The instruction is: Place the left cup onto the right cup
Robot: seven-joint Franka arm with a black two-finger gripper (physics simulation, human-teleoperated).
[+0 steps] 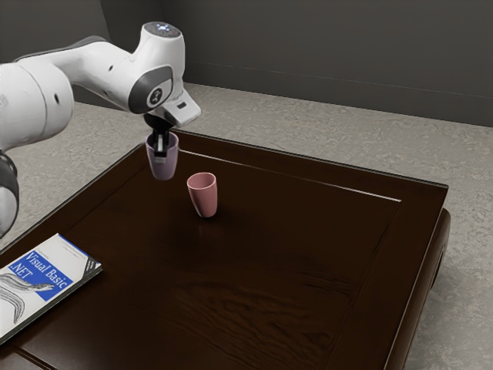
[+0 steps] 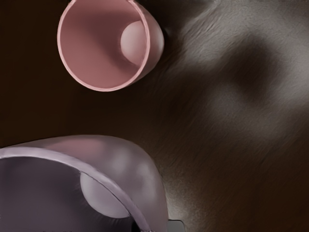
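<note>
The gripper (image 1: 160, 143) pinches the lilac cup's (image 1: 164, 163) wall above the table's (image 1: 308, 254) far edge; next, centre it over the pink cup (image 1: 202, 194).

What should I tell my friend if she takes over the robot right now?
Gripper: shut on the rim of the purple cup, one finger inside it.
Purple cup: upright in the gripper; whether it is off the table is hard to tell.
Pink cup: upright on the table, apart from the purple cup, toward the exterior view's right.
Done: the grasp.
Left: carry the purple cup over the pink cup, set it on, let go.
</note>
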